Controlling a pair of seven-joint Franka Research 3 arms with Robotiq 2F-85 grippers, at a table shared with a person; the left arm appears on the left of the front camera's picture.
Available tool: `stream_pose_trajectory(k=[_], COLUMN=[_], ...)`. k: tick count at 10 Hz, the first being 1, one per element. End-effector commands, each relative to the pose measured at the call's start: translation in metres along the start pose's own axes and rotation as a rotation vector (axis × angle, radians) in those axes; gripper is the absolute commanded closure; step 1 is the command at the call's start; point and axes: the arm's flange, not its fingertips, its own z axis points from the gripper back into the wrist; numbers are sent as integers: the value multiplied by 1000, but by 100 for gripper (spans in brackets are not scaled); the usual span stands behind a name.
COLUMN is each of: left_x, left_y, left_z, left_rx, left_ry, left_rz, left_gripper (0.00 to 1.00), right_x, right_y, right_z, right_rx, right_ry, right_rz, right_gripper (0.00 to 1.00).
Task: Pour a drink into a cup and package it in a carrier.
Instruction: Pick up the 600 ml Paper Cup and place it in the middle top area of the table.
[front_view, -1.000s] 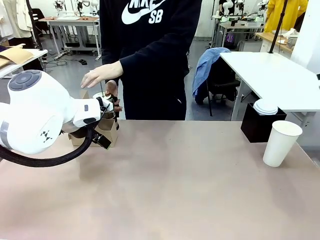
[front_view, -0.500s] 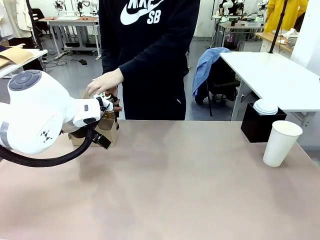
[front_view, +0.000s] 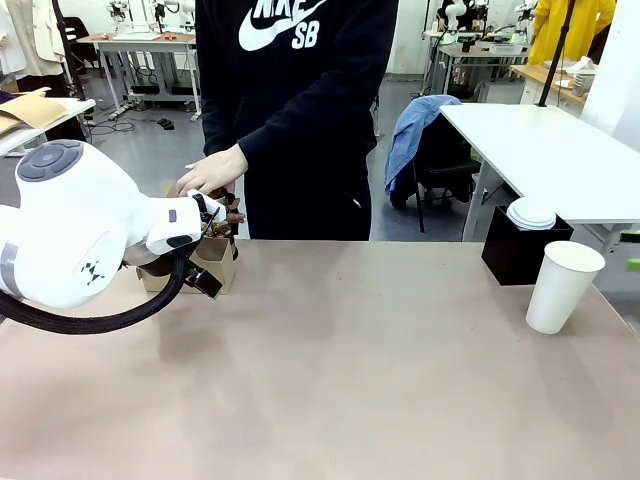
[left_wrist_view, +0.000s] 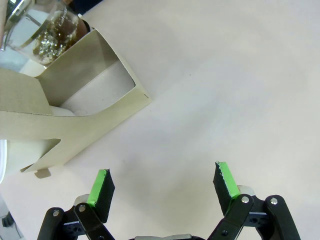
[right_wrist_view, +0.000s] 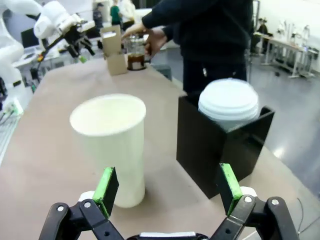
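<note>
L end effector (left_wrist_view: 162, 176), R end effector (right_wrist_view: 167, 172) released; carrier (front_view: 226, 270) part-hidden behind L arm (front_view: 70, 235).

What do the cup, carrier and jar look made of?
Cup: likely paper, matte white, with a rolled rim.
Carrier: brown cardboard, matte, with raw cut edges and folds.
Jar: clear, likely glass, since the dark drink shows through; plastic cannot be ruled out.

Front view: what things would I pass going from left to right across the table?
white robot arm → cardboard carrier → black box → paper cup
</note>
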Motion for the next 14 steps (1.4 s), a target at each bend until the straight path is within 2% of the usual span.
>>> stream_pose_trajectory(k=[1,3,4,5,7,9,12,14], left_x=[0,0,0,0,0,0,0,0], left_y=[0,0,0,0,0,0,0,0], left_z=[0,0,0,0,0,0,0,0], left_rx=[-1,-1,-1,-1,-1,-1,-1,-1], left_ry=[0,0,0,0,0,0,0,0], left_rz=[0,0,0,0,0,0,0,0], left_gripper=[0,0,0,0,0,0,0,0], right_x=[-14,-28,-21,-34,-32,-32,-30,-31], right_y=[-26,-23,-19,-24,-21,-4,8,15], right_z=[2,-1,-4,-11,-9,-28,-35,-44], right_rx=[60,123,197,78,123,121,104,131], right_ry=[-5,-38,-79,-12,-40,-110,-174,-148], right_rz=[31,24,-27,-11,-15,-30,-15,-30], right_gripper=[0,0,0,0,0,0,0,0])
